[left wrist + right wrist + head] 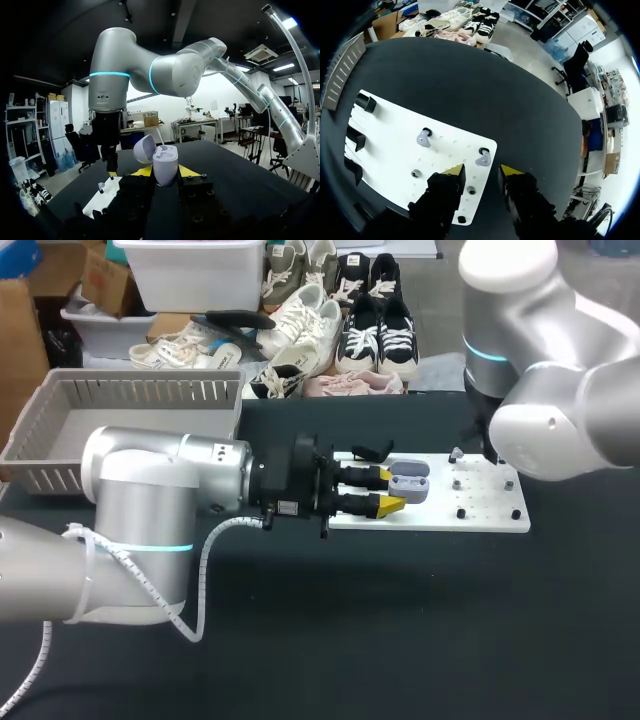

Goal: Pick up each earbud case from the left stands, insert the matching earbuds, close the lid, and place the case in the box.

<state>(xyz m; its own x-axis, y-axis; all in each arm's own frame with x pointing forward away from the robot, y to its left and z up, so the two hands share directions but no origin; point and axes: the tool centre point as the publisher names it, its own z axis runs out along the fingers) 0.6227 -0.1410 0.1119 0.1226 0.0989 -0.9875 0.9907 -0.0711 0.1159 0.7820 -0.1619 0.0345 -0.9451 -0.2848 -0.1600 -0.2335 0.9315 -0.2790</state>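
The left gripper (389, 490) comes in from nine o'clock over the black table (420, 640) and is clamped on the earbud case (408, 482), with a yellow tip pressed to each side. The case is over the nine o'clock half of the white board (480, 520). Seen from the left wrist, the case is open, its lid (144, 148) tipped back (the inside cannot be made out). The right arm enters from two o'clock, and the right gripper (482, 172) hangs over the board's three o'clock end with its fingers apart. Just ahead of those fingers two grey earbuds (424, 137) rest on the board, apart from each other, and three black stands (365, 103) line the board's far end. The grey slatted box (130, 420) lies at ten o'clock from the board
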